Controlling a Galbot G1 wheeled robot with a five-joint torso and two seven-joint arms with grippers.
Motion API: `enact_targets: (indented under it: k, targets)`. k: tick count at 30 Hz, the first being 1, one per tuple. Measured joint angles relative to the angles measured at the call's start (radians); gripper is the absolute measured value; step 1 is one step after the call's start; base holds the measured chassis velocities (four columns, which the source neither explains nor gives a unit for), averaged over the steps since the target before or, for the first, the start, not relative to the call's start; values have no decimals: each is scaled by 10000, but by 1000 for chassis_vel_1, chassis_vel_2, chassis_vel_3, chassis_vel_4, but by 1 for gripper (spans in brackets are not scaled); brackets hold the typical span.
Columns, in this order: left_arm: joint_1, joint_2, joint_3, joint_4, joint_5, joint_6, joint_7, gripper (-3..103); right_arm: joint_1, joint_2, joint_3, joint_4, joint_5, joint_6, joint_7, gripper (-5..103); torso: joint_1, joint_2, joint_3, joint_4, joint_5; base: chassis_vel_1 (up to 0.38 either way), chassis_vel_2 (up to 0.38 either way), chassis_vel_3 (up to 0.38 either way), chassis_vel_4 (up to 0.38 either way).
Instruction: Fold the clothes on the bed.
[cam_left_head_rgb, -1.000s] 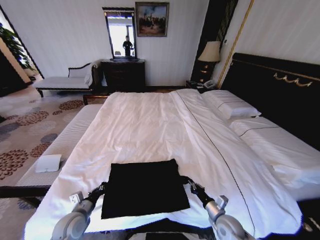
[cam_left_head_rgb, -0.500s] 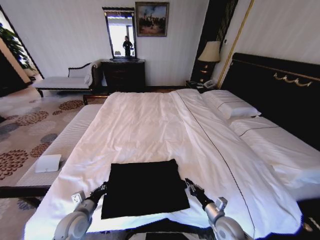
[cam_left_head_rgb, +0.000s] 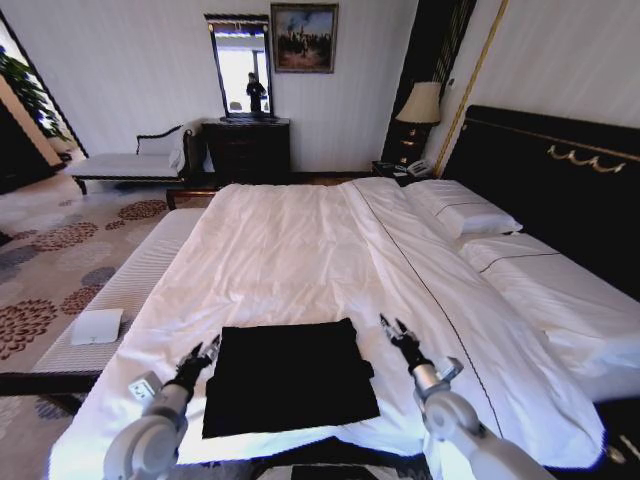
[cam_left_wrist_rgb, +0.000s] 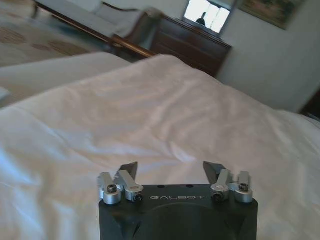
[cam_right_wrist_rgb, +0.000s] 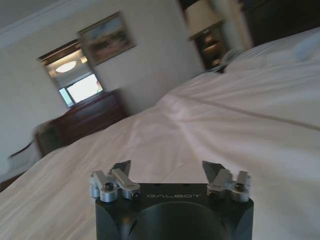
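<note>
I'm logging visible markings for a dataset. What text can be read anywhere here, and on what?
"GALBOT": on the left pincer housing.
"GALBOT": on the right pincer housing.
T-shirt: plain black as it lies, no lettering visible.
Painting: too small to show any text.

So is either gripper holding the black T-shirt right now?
No. The left gripper and right gripper are both open, flanking the folded black cotton T-shirt on the white bed.

Hotel-like bedroom, bed (cam_left_head_rgb: 300, 260), dresser (cam_left_head_rgb: 247, 150), lamp (cam_left_head_rgb: 421, 104)
</note>
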Motion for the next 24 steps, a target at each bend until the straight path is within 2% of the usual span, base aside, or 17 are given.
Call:
enact_targets:
  k: [1,2,3,4,7,10,12,14,17,24]
  targets:
    - [-248,20,-58,318,-18,-32,-71,84,43,152,54,-79,-117,-1,225,85,0,0,0,0,1,0,0,0,0]
    - [-411,81,-62,552,-44,-54,-128,84,78,253,62,-132,-226,-1,366,90,0,-1,0,-2,2,0,0,0,0]
    - [-648,204,-33,888,-71,-87,-173,89,115,357,61,-197,-355,-3,479,90,0,-1,1,0,2,0,0,0,0]
    - [-648,204,-33,888,-71,-87,-173,89,115,357,61,-197,-355,-3,479,90,0,-1,1,0,2,0,0,0,0]
    - [-1453,469,250,1903,-151,-183,-179,100,230,715,3,-426,-880,-4,587,100,1,-1,1,-2,2,0,0,0,0]
    - [-1912,545,476,2308,-541,-83,-162,100,320,955,-26,-558,-1273,4,555,100,1,-1,1,-1,2,0,0,0,0]
    - [-2433,559,753,2743,-1133,67,-87,100,419,1240,-32,-735,-1601,43,460,100,1,-1,0,-1,3,0,0,0,0]
    - [-2619,554,852,2946,-1270,85,-53,100,440,1334,-56,-802,-1687,49,458,100,1,-1,0,-1,3,0,0,0,0]
    - [-3371,413,1250,4030,-1691,117,48,100,471,1499,-240,-889,-1874,48,470,100,2,-2,2,-2,3,0,0,0,0]
    - [-3823,-111,1528,4993,-1801,23,-18,100,713,1672,-362,-939,-1989,-17,578,100,1,-1,1,0,3,0,0,0,0]
